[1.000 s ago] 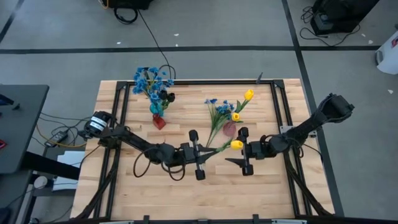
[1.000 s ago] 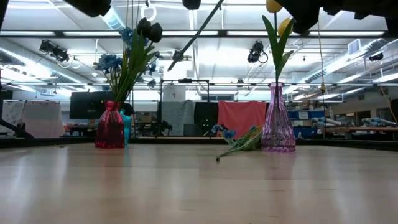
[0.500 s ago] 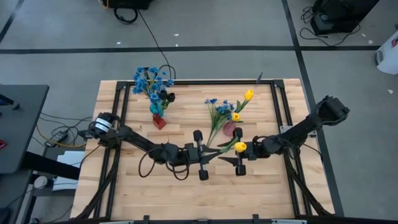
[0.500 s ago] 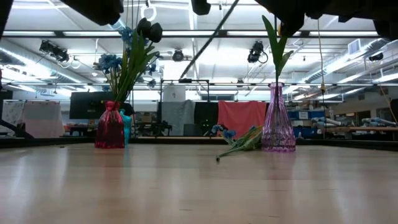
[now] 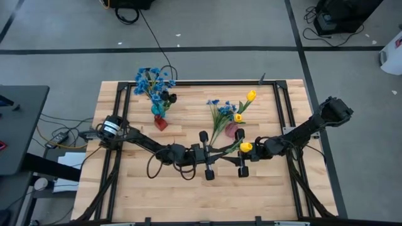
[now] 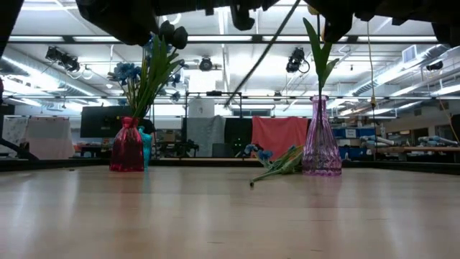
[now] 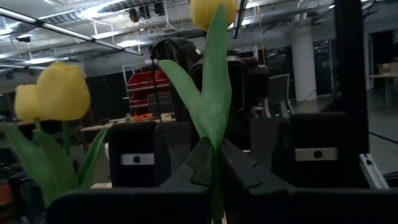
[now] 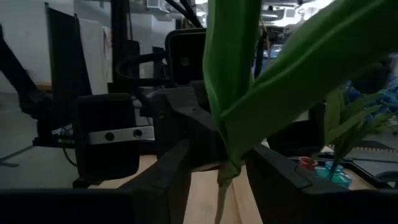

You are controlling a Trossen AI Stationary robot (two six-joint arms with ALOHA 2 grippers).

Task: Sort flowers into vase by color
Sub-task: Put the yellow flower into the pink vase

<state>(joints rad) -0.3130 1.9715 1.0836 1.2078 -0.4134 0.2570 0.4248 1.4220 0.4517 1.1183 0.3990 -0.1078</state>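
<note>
tulip (image 5: pixel 245 147): yellow, green stem, near purple vase (image 5: pixel 232 130) | left gripper (image 5: pixel 206 155) clenched on stem | right gripper (image 5: pixel 240 157): grip unclear | vases: three

Two dark jointed arms, looping black cables along left arm (image 5: pixel 135 141), silver-banded shoulder joint.

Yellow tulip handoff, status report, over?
Left gripper shut on yellow tulip stem above mid-table. Right gripper at the same stem below the leaves, jaws either side, grip unconfirmed. Nothing in the way.
</note>
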